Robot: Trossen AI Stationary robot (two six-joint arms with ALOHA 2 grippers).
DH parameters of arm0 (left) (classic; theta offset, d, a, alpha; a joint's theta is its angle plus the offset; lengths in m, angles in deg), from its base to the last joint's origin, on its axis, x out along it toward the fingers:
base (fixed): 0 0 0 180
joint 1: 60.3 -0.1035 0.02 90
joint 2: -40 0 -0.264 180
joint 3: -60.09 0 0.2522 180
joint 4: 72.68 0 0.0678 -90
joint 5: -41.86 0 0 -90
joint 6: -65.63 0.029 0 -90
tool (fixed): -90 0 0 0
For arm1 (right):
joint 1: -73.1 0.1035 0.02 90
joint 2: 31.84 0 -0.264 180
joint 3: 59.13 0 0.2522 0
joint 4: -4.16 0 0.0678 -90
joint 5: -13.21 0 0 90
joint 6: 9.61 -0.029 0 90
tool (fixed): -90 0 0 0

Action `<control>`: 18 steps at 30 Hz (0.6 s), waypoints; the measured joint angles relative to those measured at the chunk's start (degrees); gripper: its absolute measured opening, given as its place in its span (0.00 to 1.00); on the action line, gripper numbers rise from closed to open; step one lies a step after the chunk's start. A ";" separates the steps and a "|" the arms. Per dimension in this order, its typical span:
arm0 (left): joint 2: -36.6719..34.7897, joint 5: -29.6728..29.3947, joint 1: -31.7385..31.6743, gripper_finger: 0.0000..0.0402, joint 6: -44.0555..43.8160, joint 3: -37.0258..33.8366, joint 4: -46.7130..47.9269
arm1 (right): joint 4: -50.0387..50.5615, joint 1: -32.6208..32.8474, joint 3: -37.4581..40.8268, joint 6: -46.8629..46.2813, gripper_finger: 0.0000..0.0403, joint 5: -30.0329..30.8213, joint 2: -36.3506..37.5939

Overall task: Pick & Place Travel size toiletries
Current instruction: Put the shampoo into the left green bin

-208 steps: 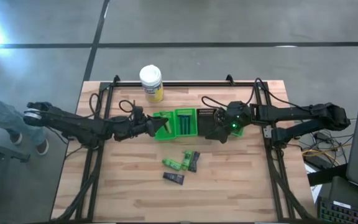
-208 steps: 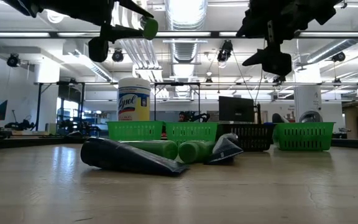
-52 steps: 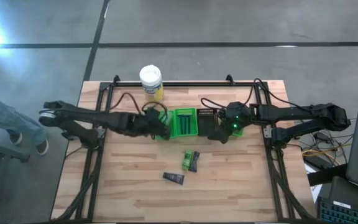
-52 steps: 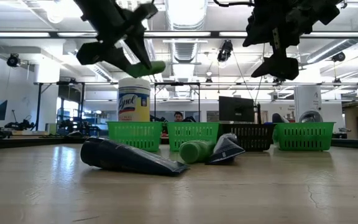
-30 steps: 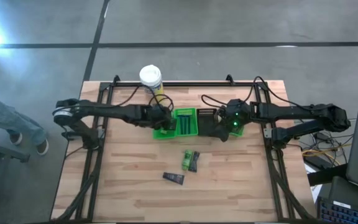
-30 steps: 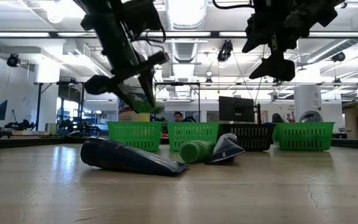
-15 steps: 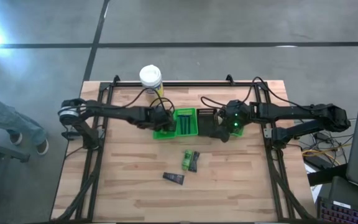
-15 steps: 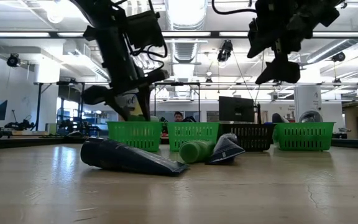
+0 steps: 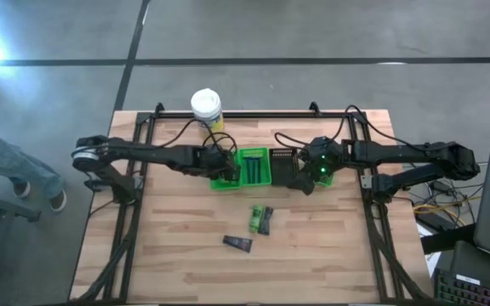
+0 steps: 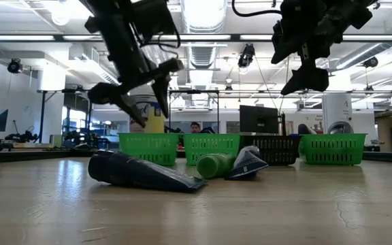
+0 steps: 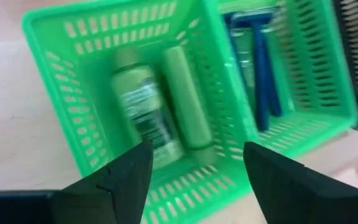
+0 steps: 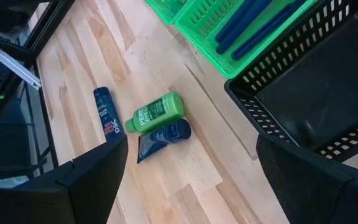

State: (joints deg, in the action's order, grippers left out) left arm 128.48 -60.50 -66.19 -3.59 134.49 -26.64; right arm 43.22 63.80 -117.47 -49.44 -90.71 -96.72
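Centre frame, my left tool [image 11: 191, 163] hangs spread, empty, over green basket [image 11: 73, 74] holding two green bottles [image 11: 143, 121], labels unreadable. Right tool [image 12: 191, 163] spread above black basket [image 12: 303, 93]; "Pert" bottle [image 12: 156, 112] on counter [image 12: 79, 68].

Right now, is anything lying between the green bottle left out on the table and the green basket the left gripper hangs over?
Nothing visible does. The green bottle lies against a dark tube; bare wood separates it from the green basket. The open left gripper hangs above the basket, which already holds two green bottles.
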 joint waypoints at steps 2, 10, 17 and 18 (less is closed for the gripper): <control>-1.44 0.13 0.96 0.64 2.68 0.37 -1.65 | 0.00 0.00 0.00 0.00 0.88 0.00 0.00; 1.18 4.22 7.15 0.63 5.31 1.85 -5.24 | 1.79 0.00 0.00 0.00 0.83 -0.08 1.37; 11.23 -0.85 12.40 0.63 -1.27 10.61 -2.90 | 10.72 0.00 0.00 -0.16 0.81 -0.03 5.99; 13.03 -1.93 12.90 0.63 -1.34 13.06 -0.74 | 11.89 0.00 0.00 -0.04 0.82 -0.04 6.77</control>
State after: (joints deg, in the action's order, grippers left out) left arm 141.51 -62.43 -53.30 -4.94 147.55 -27.38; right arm 55.11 63.81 -117.47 -49.48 -90.74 -89.95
